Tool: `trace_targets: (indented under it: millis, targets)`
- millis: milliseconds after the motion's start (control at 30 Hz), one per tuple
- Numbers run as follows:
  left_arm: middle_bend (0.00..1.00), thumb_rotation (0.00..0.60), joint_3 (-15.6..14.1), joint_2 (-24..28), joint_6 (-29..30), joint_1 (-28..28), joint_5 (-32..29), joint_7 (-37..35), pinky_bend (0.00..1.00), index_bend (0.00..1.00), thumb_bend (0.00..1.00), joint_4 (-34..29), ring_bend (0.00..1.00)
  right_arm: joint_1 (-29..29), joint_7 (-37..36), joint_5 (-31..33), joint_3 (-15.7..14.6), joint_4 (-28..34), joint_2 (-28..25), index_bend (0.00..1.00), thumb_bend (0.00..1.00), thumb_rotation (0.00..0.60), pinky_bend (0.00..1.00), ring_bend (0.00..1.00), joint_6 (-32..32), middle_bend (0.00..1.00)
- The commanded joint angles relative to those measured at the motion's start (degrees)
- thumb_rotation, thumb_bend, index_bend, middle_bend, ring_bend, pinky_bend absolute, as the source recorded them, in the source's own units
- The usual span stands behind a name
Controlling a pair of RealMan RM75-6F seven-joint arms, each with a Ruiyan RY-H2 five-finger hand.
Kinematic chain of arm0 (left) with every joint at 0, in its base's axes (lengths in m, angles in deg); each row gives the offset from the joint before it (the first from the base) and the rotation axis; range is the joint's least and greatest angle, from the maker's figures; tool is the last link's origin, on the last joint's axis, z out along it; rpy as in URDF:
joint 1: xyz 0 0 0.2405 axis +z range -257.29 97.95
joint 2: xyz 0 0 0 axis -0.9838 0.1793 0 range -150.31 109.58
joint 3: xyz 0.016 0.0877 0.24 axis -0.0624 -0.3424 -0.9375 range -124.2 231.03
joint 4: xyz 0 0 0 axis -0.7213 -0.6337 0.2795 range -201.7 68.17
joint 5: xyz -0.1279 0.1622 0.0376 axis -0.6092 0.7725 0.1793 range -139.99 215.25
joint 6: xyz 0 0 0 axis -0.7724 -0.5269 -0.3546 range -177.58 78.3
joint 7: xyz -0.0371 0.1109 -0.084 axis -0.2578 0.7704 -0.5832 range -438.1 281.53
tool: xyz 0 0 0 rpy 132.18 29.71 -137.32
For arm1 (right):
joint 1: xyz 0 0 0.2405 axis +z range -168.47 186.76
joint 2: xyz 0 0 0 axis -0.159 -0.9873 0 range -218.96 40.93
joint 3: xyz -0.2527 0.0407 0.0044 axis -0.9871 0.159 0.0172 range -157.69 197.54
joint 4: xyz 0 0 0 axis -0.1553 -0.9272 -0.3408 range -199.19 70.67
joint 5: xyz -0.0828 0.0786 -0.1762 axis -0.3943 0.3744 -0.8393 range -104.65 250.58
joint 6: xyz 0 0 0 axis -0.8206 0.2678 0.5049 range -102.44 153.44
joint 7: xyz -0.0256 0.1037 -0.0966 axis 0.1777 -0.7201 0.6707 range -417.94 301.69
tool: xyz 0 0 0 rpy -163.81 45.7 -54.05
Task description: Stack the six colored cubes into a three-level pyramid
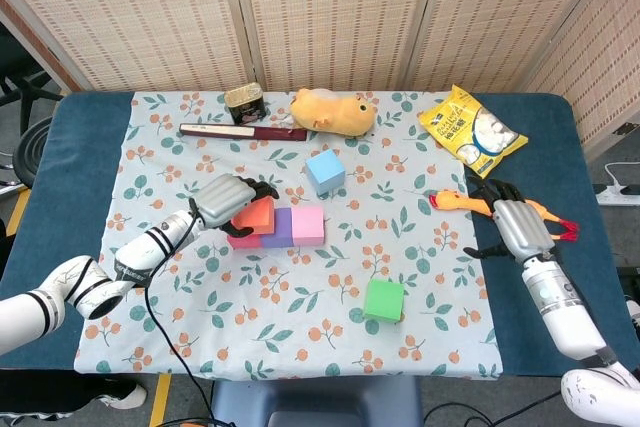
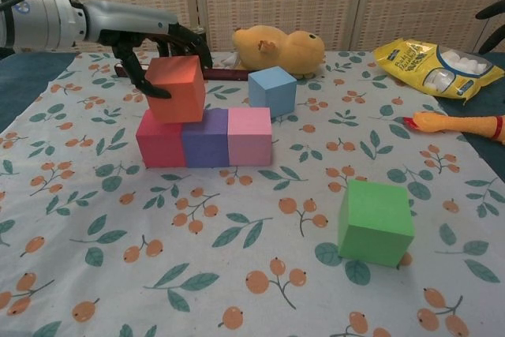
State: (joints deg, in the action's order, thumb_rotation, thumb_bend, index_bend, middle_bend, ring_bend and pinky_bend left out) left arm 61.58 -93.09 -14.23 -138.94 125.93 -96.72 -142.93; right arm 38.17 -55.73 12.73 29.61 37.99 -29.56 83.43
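Observation:
My left hand (image 1: 225,200) (image 2: 158,40) grips an orange cube (image 1: 254,215) (image 2: 175,88) from the left. The cube sits over the seam between the red cube (image 2: 161,144) and the purple cube (image 1: 278,228) (image 2: 205,137); whether it rests on them I cannot tell. A pink cube (image 1: 307,225) (image 2: 249,136) ends that row on the right. The blue cube (image 1: 325,171) (image 2: 272,91) stands behind the row, and the green cube (image 1: 384,300) (image 2: 375,222) is alone near the front. My right hand (image 1: 512,222) lies at the table's right side, fingers apart and holding nothing.
At the back stand a tin can (image 1: 244,103) (image 2: 186,45), a knife (image 1: 243,131) and a yellow plush toy (image 1: 333,112) (image 2: 276,49). A snack bag (image 1: 470,131) (image 2: 438,65) and a rubber chicken (image 1: 455,201) (image 2: 454,124) lie on the right, close to my right hand.

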Motion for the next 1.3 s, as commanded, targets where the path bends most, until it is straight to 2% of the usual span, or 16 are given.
trace_targets:
  millis: [33,400,1300]
  targets:
    - [0.26,0.600,-0.52,-0.21,-0.23,-0.56,0.27,-0.90,0.39,0.21,0.32,0.40,0.27,0.03,0.14,0.23,0.06,-0.09,0.11,0.00,0.00,0.600,0.00,0.00,-0.13,0.21]
    - [0.25,0.600,-2.40,-1.79,-0.89,-2.00,0.23,-2.46,0.38,0.21,0.32,2.52,0.26,0.08,0.51,0.95,0.37,-0.58,0.34,0.00,0.00,0.600,0.00,0.00,-0.57,0.21]
    - [0.22,0.600,-3.17,-1.41,-1.79,-2.87,-3.39,-0.97,0.38,0.19,0.32,1.85,0.26,0.08,0.09,0.99,0.79,-1.31,0.55,0.00,0.00,0.600,0.00,0.00,-1.40,0.21]
